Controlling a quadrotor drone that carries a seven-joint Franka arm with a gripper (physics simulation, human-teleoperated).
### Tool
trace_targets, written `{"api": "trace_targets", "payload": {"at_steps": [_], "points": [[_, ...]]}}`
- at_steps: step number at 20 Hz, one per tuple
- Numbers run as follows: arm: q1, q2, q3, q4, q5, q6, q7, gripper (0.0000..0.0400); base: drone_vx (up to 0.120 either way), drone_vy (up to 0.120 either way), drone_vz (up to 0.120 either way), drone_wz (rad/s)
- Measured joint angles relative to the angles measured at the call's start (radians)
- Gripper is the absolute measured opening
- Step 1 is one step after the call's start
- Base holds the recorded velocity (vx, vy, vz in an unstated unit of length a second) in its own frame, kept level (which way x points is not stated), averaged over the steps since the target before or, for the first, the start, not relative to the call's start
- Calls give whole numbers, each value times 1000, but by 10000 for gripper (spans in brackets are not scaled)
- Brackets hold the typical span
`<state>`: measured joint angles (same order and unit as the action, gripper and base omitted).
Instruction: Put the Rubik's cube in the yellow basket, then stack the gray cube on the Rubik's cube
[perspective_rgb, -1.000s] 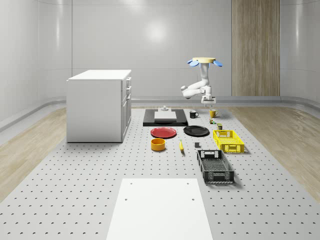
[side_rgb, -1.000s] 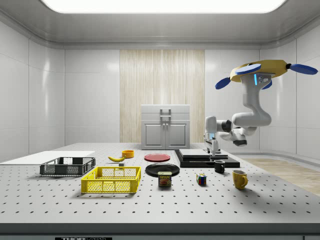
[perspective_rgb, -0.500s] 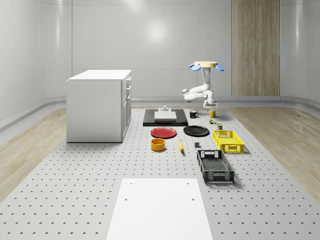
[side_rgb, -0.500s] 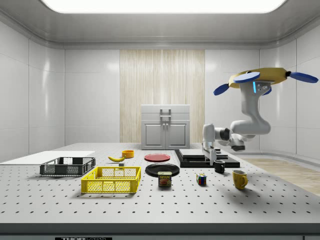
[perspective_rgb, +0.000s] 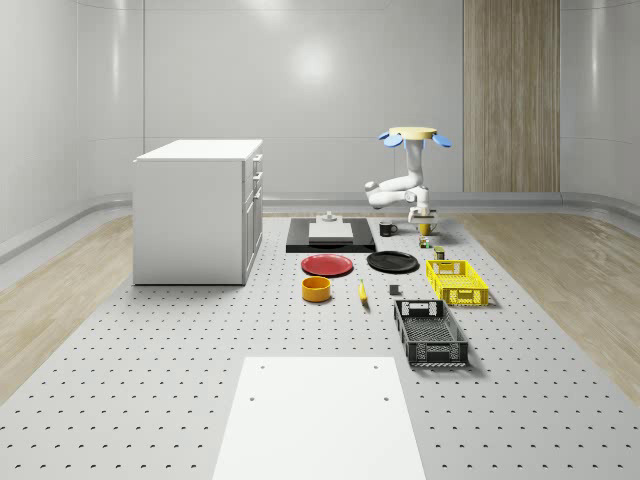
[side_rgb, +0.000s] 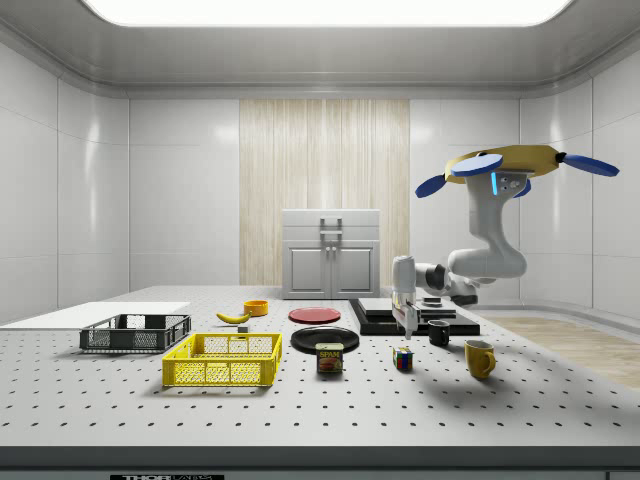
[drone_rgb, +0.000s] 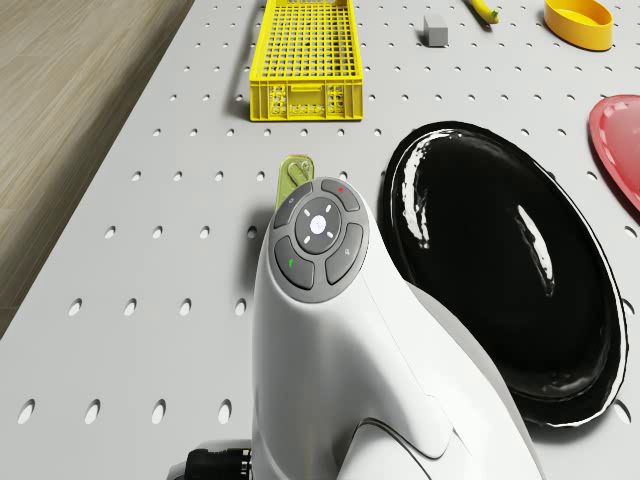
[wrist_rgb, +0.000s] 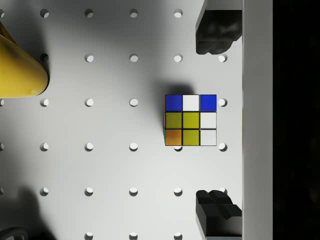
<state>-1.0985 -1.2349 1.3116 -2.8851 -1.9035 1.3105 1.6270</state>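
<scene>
With the drone (side_rgb: 505, 162) hovering above the table (side_rgb: 300, 400), the released gripper (wrist_rgb: 216, 120) is held over the Rubik's cube (wrist_rgb: 190, 120); a straight descent is judged needed before clamping.

Arm hides can, picture edges clip mug and plates

In the drone view the arm (drone_rgb: 340, 380) covers most of the can (drone_rgb: 295, 178), and the red plate (drone_rgb: 622, 135) and yellow bowl (drone_rgb: 580, 20) run off the picture's edge. In the wrist view the mug (wrist_rgb: 17, 67) is cut by the edge, and both fingers (wrist_rgb: 216, 32) are partly hidden behind a pale band. In the whole-scene view the Rubik's cube (perspective_rgb: 424, 240) is too small to make out.
</scene>
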Motion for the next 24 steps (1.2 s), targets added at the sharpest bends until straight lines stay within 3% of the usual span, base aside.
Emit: {"api": "trace_targets", "payload": {"at_steps": [12, 24], "points": [[0, -72, -131, 31, -110, 114, -11, 400, 0, 0, 0, 0], [-31, -98, -203, 78, -175, 179, -11, 400, 0, 0, 0, 0]]}}
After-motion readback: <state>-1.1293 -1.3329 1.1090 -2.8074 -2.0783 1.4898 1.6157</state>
